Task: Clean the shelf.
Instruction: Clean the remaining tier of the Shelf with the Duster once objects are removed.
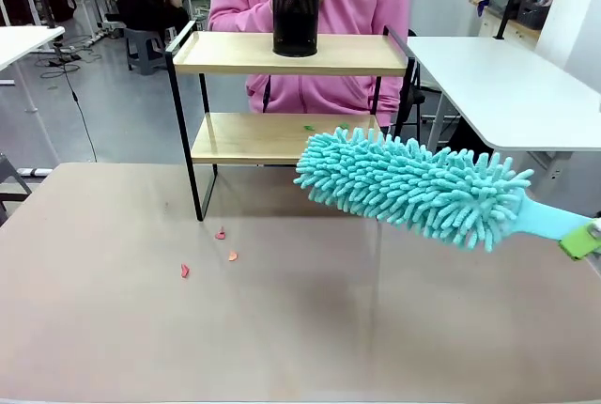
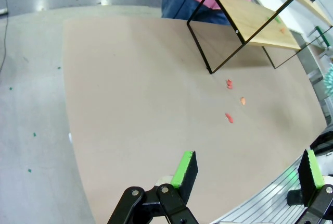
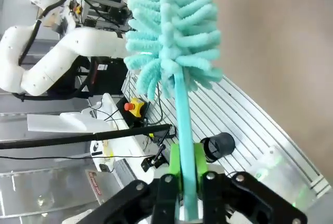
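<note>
The shelf (image 1: 282,54) stands at the table's far side, two light wooden boards in a black frame; its lower board (image 2: 257,23) also appears in the left wrist view. A black mesh cup (image 1: 296,20) sits on the top board. A small green scrap (image 1: 309,128) lies on the lower board. My right gripper (image 3: 186,174) is shut on the handle of a teal fluffy duster (image 1: 413,186), whose head hovers by the shelf's lower right corner. My left gripper (image 2: 247,169) hangs open over the table's near edge, nothing between its fingers.
Three small pink and orange scraps (image 1: 221,234) lie on the tan table (image 1: 282,329) in front of the shelf. A person in a pink top (image 1: 357,0) stands behind the shelf, hands near the cup. A white table (image 1: 498,85) is at the right.
</note>
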Tool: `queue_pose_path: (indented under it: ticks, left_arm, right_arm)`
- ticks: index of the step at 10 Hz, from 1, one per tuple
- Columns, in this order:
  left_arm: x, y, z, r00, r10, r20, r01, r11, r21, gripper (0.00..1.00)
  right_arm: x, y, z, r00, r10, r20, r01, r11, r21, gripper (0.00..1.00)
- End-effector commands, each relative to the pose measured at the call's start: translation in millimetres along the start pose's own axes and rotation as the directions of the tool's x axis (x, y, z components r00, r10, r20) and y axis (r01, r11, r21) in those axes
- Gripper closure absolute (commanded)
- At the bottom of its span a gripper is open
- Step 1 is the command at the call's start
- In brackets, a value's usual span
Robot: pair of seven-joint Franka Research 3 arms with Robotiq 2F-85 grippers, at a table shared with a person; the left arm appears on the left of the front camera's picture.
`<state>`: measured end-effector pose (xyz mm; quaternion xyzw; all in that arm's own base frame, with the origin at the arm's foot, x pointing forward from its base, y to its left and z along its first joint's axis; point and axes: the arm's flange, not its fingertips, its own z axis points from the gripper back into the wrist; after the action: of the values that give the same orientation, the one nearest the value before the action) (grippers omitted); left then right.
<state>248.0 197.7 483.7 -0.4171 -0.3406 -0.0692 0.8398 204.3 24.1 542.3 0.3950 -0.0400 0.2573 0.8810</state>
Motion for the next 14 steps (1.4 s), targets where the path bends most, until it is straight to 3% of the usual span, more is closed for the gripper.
queue_pose_path:
  ticks: [1, 2, 5, 10, 13, 14]
  left_arm:
    - [0.0, -0.9, -0.6, 1.0, -0.021, 0.014, 0.021, 1.0, -0.012, 0.0]
    - [0.0, -0.9, -0.6, 1.0, -0.021, 0.014, 0.021, 1.0, -0.012, 0.0]
    - [0.0, -0.9, -0.6, 1.0, -0.021, 0.014, 0.021, 1.0, -0.012, 0.0]
    - [0.0, -0.9, -0.6, 1.0, -0.021, 0.014, 0.021, 1.0, -0.012, 0.0]
    - [0.0, -0.9, -0.6, 1.0, -0.021, 0.014, 0.021, 1.0, -0.012, 0.0]
    - [0.0, -0.9, -0.6, 1.0, -0.021, 0.014, 0.021, 1.0, -0.012, 0.0]
  right_arm:
    - [1.0, 8.8, -1.5, 0.999, -0.049, -0.002, 0.049, 0.994, -0.099, 0.88]
    - [15.2, 5.8, -10.9, 0.998, -0.056, -0.024, 0.052, 0.988, -0.142, 0.88]
    - [65.6, -7.3, -24.9, 0.997, -0.043, 0.072, 0.058, 0.974, -0.219, 0.88]
    - [122.3, -18.6, -45.6, 0.953, -0.01, 0.304, 0.123, 0.927, -0.353, 0.88]
    - [146.6, -27.6, -67.9, 0.939, -0.032, 0.342, 0.184, 0.888, -0.422, 0.88]
    - [152.2, -28.8, -82.3, 0.947, -0.051, 0.316, 0.192, 0.881, -0.433, 0.88]
